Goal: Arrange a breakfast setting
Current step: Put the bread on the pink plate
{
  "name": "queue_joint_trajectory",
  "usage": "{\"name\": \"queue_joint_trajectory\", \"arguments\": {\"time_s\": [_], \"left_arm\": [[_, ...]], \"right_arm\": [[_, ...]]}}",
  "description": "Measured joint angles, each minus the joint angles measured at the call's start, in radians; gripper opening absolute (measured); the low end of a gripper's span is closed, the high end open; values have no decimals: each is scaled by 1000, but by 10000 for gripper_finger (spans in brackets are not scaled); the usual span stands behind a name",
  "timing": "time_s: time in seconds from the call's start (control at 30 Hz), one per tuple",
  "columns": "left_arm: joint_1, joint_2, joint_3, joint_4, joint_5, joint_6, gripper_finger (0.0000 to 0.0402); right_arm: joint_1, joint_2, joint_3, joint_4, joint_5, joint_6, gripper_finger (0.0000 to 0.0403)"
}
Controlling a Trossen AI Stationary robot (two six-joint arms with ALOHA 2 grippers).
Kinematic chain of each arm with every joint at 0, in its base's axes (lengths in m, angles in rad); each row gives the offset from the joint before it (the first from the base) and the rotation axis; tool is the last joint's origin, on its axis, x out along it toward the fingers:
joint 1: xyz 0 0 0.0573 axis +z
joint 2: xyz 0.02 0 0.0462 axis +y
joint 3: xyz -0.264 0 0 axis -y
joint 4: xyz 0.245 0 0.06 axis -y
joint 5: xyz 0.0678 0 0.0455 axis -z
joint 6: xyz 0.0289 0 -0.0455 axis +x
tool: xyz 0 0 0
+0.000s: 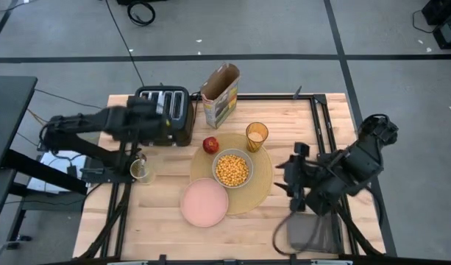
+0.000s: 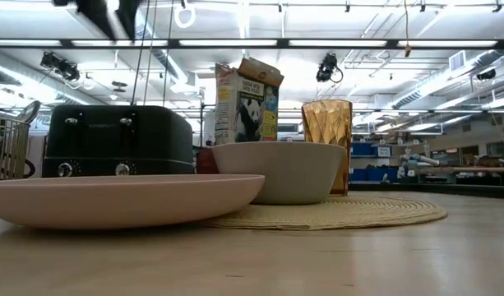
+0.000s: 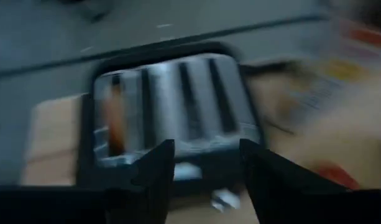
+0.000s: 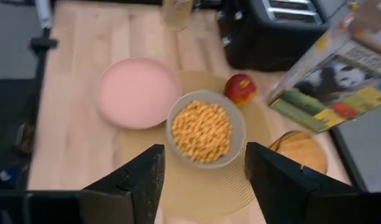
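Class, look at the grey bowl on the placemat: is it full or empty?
Full. The high view shows the bowl filled with yellow cereal pieces, nearly to its rim.

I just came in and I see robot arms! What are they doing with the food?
They are setting up breakfast. On the round placemat sit a bowl full of cereal, an amber tumbler and an apple. A pink plate overlaps the mat's edge. The cereal box stands open beside the toaster. The left gripper hangs over the toaster, open and holding nothing. The right gripper hovers above the right side of the table, also open and empty.
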Motion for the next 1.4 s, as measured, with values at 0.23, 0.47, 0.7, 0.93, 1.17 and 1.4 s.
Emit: {"name": "queue_joint_trajectory", "arguments": {"time_s": [0.23,0.47,0.7,0.93,1.17,1.4], "left_arm": [[391,-62,-227,155,5,13,202],[676,-57,-377,454,83,376,187],[931,-58,-422,573,305,630,183],[919,-60,-423,566,381,630,183],[920,-47,-423,571,411,611,183],[958,-43,-423,573,404,548,175]], "right_arm": [[-134,0,0,74,-13,-88,237],[-227,0,0,126,-85,-97,236],[-248,0,0,125,-131,-93,237],[-250,0,0,125,-127,-94,236],[-250,0,0,125,-127,-96,235],[-240,0,0,124,-128,-74,235]]}}
